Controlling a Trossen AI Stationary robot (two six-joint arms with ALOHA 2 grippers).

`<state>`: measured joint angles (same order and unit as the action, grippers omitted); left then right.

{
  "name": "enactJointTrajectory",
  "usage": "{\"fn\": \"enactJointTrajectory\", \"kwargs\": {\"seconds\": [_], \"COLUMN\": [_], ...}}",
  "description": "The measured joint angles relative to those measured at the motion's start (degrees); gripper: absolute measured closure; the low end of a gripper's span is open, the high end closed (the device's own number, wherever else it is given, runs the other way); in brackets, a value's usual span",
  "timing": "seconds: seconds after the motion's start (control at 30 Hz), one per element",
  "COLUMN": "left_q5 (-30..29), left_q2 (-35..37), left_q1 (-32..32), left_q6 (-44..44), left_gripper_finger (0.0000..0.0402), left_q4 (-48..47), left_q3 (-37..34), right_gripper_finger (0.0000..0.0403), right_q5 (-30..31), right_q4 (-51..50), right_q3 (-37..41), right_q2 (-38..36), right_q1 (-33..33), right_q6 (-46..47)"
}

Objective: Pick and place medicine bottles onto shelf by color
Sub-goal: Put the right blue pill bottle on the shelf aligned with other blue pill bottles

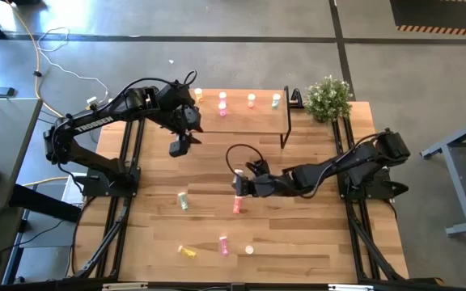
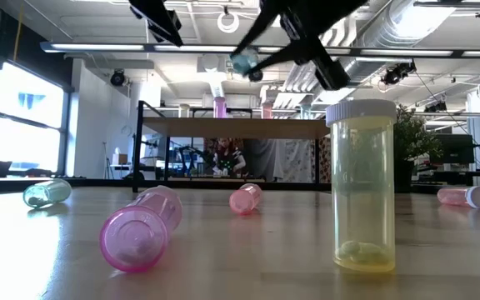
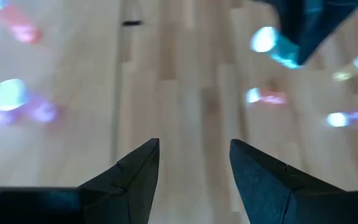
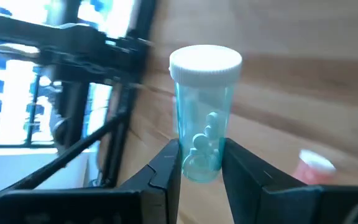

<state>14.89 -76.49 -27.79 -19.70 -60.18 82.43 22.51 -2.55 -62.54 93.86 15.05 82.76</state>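
My right gripper (image 1: 243, 184) is shut on a pale green bottle (image 4: 204, 124) with a white cap, in the air over the middle of the table. The bottle also shows in the low view (image 2: 244, 62). My left gripper (image 3: 194, 162) is open and empty, above the table just in front of the shelf (image 1: 241, 121). The shelf's light-wood board bears a yellow bottle (image 1: 198, 97), pink bottles (image 1: 222, 105), an orange bottle (image 1: 251, 100) and a green bottle (image 1: 276, 100), standing upright in a row along its far edge. My right gripper pinches the green bottle's lower end (image 4: 199, 163) between its two fingers (image 4: 166, 168). The capped end (image 4: 205, 62) sticks out free beyond the fingertips. The arm reaches in from the table's right side. The bottle is lifted clear of the table.
On the tabletop lie a green bottle (image 1: 184, 200), a red-orange bottle (image 1: 238, 204), a yellow bottle (image 1: 188, 251) and a pink bottle (image 1: 224, 245). A small round white thing (image 1: 249, 250) sits near the front edge. A green plant (image 1: 328, 99) stands at the far right corner, beside the shelf.
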Motion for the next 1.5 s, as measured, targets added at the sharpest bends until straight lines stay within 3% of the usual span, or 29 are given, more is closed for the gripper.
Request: {"fn": "enactJointTrajectory", "kwargs": {"seconds": [0.3, 0.57, 1.0, 1.23, 1.5], "left_q5": [13.0, 20.1, 18.7, 10.0, 9.9], "left_q2": [0.0, 0.0, -0.2, -1.1, -5.5], "left_q1": [0.0, 0.2, 5.4, 9.2, 11.6], "left_q6": [0.1, 8.7, 24.4, 26.5, 31.6], "left_gripper_finger": [0.0214, 0.0214, 0.0214, 0.0214, 0.0214], "left_q4": [0.8, 10.2, 37.3, 43.1, 47.7], "left_q3": [0.0, 0.0, 0.0, 0.0, 0.0], "right_gripper_finger": [0.0318, 0.0318, 0.0318, 0.0318, 0.0318], "right_q5": [2.1, 0.6, -4.5, -8.4, -9.3], "right_q4": [9.7, 13.2, 14.5, 14.7, 14.3], "right_q3": [0.0, 0.0, -0.1, -0.1, -0.1], "right_q2": [-3.6, -8.8, -18.4, -19.5, -19.6], "right_q1": [-2.9, -5.8, -8.1, -8.1, -8.4], "right_q6": [-22.2, -42.3, -63.7, -68.8, -71.4]}}
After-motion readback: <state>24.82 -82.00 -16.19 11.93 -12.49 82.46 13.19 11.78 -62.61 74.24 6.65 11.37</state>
